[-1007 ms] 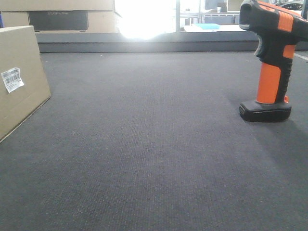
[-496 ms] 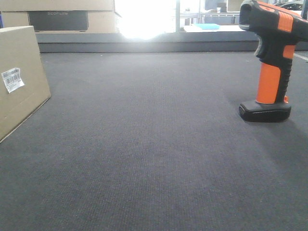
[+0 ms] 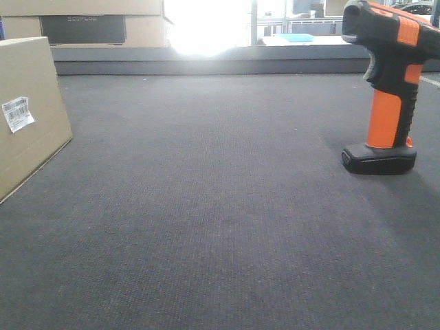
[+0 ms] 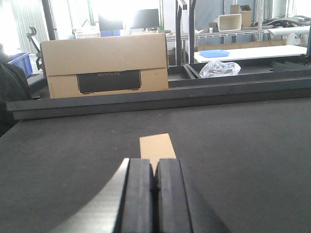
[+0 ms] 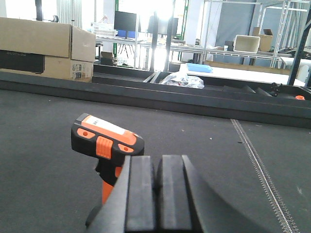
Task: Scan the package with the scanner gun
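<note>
The package is a brown cardboard box at the far left of the dark mat, with a white barcode label on its near side. The scanner gun, black and orange, stands upright on its base at the right. My left gripper is shut and empty, with a strip of the package showing just beyond its tips. My right gripper is shut and empty, with the scanner gun standing ahead and to its left, apart from it. Neither gripper shows in the front view.
A large cardboard box stands behind the raised dark ledge at the mat's far edge. A blue tray and a plastic bag lie on a table beyond. A stitched seam runs along the mat's right side.
</note>
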You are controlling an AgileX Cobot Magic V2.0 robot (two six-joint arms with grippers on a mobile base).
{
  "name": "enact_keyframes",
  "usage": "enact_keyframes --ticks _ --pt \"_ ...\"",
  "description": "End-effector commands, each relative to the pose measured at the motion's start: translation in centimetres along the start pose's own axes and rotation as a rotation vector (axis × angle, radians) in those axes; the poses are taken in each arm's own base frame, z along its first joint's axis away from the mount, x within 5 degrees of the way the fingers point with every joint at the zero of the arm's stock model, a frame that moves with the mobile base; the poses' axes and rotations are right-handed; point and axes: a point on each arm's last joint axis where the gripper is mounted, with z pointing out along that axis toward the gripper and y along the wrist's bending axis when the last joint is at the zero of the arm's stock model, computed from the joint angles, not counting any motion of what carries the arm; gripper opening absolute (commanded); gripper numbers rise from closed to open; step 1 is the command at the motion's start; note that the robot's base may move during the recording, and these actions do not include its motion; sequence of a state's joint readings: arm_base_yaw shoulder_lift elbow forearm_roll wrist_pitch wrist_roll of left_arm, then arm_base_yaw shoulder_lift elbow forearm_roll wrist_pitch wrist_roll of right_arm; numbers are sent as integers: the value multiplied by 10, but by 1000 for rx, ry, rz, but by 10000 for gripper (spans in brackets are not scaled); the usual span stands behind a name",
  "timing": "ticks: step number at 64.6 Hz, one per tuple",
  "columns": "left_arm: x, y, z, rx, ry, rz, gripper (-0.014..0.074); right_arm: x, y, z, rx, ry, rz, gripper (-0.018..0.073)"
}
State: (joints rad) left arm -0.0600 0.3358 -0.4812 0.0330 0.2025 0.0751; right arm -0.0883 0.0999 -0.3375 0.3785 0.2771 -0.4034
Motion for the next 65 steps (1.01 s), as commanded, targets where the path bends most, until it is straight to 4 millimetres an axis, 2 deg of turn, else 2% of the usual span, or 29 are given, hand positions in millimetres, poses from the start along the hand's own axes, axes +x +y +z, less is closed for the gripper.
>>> enact_keyframes --ticks 1,38,46,58,65 --pt "0 0 -1 3 -12 -5 -111 0 -1 -1 9 -8 -7 -151" --pt "5 -1 -5 3 -11 -5 -111 0 -1 -1 9 -8 -7 -151" --pt "26 -2 -16 -16 -17 -5 -111 0 -1 -1 9 -8 -7 -151" --pt "80 -5 -28 -68 -29 -13 -111 0 -1 -1 9 -8 -7 -151" --pt "114 -9 -25 -62 -27 -46 -111 0 -1 -1 9 -8 -7 -151"
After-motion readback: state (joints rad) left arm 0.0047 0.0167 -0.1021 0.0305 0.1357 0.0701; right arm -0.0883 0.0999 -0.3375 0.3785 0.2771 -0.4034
